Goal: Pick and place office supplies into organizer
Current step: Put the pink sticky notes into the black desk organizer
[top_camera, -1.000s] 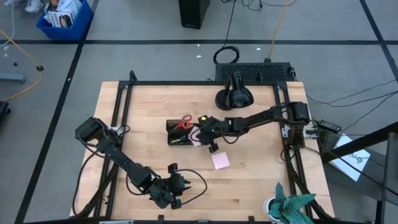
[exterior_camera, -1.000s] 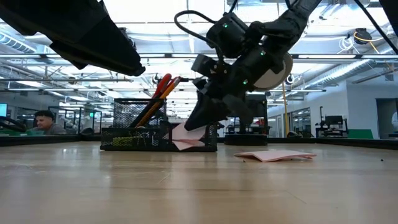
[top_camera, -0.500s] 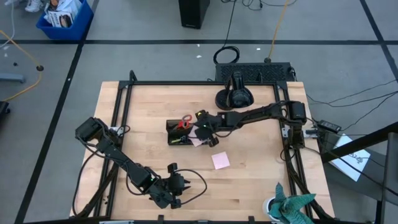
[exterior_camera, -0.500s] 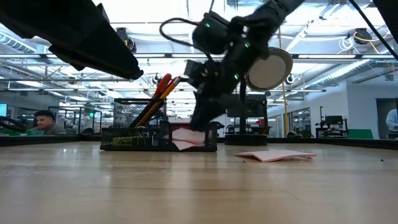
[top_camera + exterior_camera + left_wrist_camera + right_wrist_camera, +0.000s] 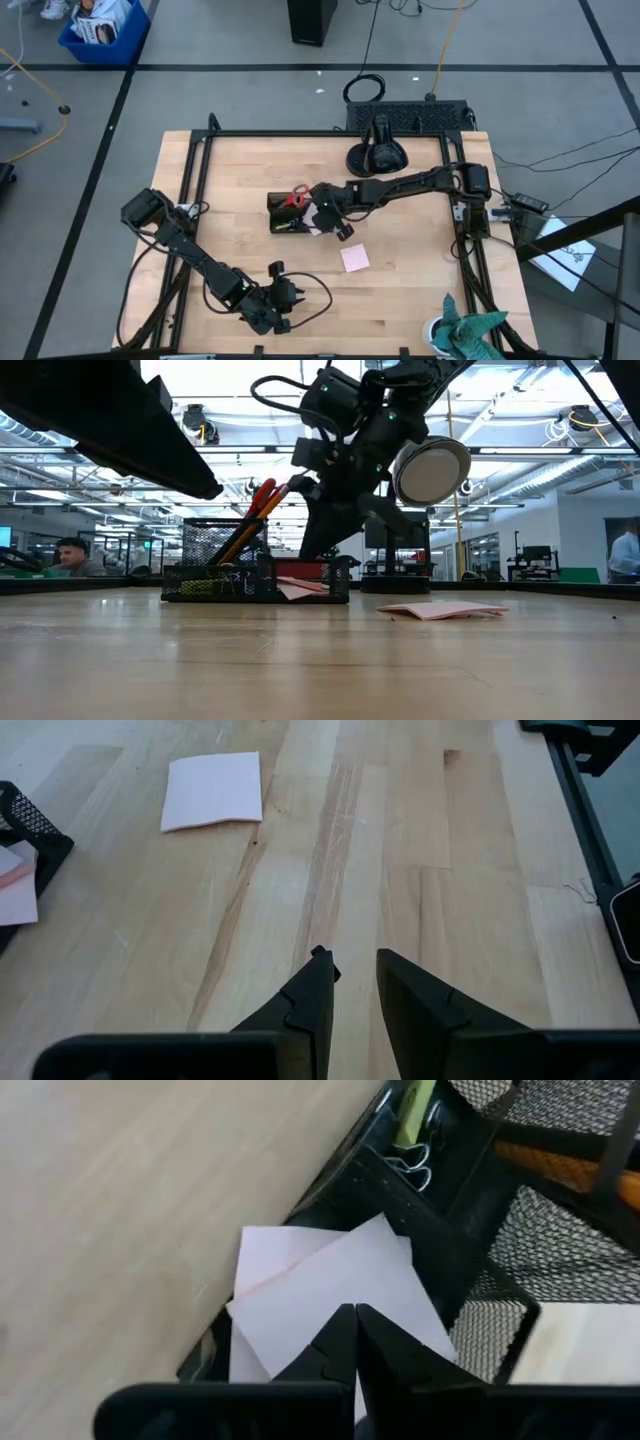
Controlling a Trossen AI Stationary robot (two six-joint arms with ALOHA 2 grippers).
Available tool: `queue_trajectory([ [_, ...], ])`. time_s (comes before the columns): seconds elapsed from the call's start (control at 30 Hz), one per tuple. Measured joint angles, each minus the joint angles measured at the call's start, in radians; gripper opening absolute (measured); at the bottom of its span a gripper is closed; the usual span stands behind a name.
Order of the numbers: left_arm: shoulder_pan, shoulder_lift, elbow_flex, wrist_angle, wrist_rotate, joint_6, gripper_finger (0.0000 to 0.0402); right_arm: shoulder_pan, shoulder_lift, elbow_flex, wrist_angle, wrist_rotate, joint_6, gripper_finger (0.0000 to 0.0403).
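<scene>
A wooden table point(image 5: 240, 170) filled the middle of our overhead view. Near its centre sat the organizer point(image 5: 288, 213), with the right gripper point(image 5: 322, 213) over its 3 o'clock end. From that wrist we saw the fingers point(image 5: 338, 1342) pressed together, tips just above pink notes point(image 5: 325, 1295) lying in the tray; we could not tell whether they pinched a sheet. One loose note point(image 5: 354, 259) lay at 5 o'clock from the organizer, nearer the right arm. At the table's 6 o'clock edge, the left gripper point(image 5: 352, 965) waited, fingers slightly apart, empty.
</scene>
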Motion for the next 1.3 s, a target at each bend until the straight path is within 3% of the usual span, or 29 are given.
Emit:
queue_trajectory([
  [0.2,0.0,0.0,0.0,0.001,0.0,0.0,0.0085,0.015,0.065,0.002,0.023,0.009,0.014,0.0],
  [0.37,0.001,0.0,0.0,0.002,0.0,0.0,0.0085,0.027,0.098,0.006,0.04,0.098,0.013,0.0],
  [1.07,0.001,0.0,0.0,0.002,0.0,-0.005,0.0085,0.056,0.079,0.038,-0.026,0.112,0.186,0.0],
  [1.3,0.001,0.0,0.0,0.006,0.0,-0.009,0.0085,0.083,0.029,0.039,-0.024,0.189,0.194,0.0],
])
